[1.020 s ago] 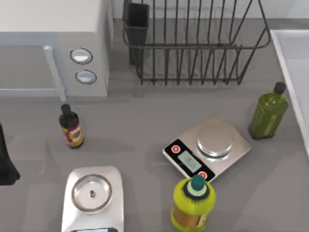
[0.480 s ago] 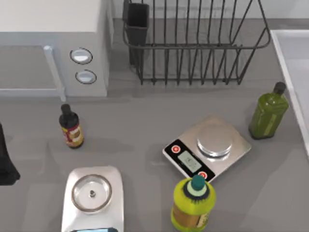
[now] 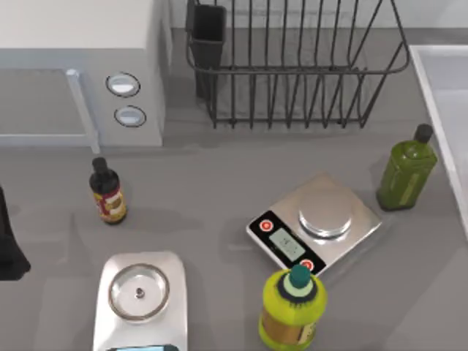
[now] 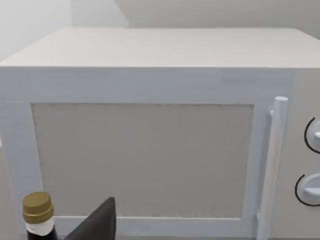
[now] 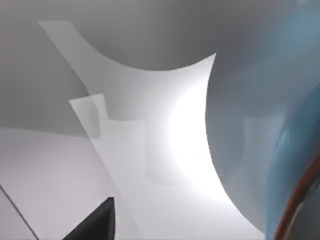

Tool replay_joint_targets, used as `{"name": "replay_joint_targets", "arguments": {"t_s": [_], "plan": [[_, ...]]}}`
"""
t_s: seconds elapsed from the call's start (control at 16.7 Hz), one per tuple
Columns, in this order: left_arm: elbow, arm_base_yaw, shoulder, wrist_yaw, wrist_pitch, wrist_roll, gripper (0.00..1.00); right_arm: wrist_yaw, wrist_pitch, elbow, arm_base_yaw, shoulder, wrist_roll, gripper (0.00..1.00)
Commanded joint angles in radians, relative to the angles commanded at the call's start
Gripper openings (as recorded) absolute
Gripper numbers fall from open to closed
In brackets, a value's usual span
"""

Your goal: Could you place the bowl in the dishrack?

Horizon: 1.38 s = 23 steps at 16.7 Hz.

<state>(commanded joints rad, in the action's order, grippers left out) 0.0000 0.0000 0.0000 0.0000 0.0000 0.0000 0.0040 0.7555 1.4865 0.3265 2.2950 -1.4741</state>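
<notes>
Nearest the top view's lower edge stand a silver kitchen scale with a round metal pan (image 3: 139,292) on the left and, to its right, a squat yellow-green plastic bottle with a teal cap (image 3: 291,311). Just behind that bottle, almost touching it, a second flat silver scale with a black button panel (image 3: 316,228) sits at an angle. My left arm (image 3: 9,245) waits at the table's left edge. Its left gripper (image 4: 97,225) faces the door of the boxy white microwave (image 4: 150,150), and I cannot tell whether it is apart or together. A small dark glass bottle with a brown label (image 3: 107,194) stands near it, in front of the microwave. Over on the right a tall olive-green bottle with a black stopper (image 3: 406,172) stands near a pale raised-edge surface (image 3: 447,110). Behind all these runs a bare strip of grey table (image 3: 219,175). Beyond that strip, at the far side, is the large black wire dishrack (image 3: 292,69), its thin bars upright and its dark rectangular utensil cup (image 3: 208,33) at the corner nearest the microwave. My right gripper (image 5: 95,222) is pressed close to a pale blue curved surface with a brownish edge (image 5: 260,130). I cannot tell whether this is the bowl, nor whether the gripper is clamped on it.
</notes>
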Motion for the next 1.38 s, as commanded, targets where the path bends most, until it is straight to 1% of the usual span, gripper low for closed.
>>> {"name": "replay_joint_targets", "arguments": {"t_s": [0.12, 0.36, 1.14, 1.2, 1.38], "plan": [[0.000, 0.000, 0.000, 0.000, 0.000, 0.000, 1.00, 0.000, -0.035, -0.018, 0.000, 0.023, -0.001, 1.00], [0.000, 0.000, 0.000, 0.000, 0.000, 0.000, 1.00, 0.000, -0.037, -0.019, 0.000, 0.024, -0.001, 1.00], [0.000, 0.000, 0.000, 0.000, 0.000, 0.000, 1.00, 0.000, -0.037, -0.019, 0.000, 0.024, -0.001, 0.02], [0.000, 0.000, 0.000, 0.000, 0.000, 0.000, 1.00, 0.000, -0.037, -0.019, 0.000, 0.024, -0.001, 0.00], [0.000, 0.000, 0.000, 0.000, 0.000, 0.000, 1.00, 0.000, -0.037, -0.019, 0.000, 0.024, -0.001, 0.00]]}}
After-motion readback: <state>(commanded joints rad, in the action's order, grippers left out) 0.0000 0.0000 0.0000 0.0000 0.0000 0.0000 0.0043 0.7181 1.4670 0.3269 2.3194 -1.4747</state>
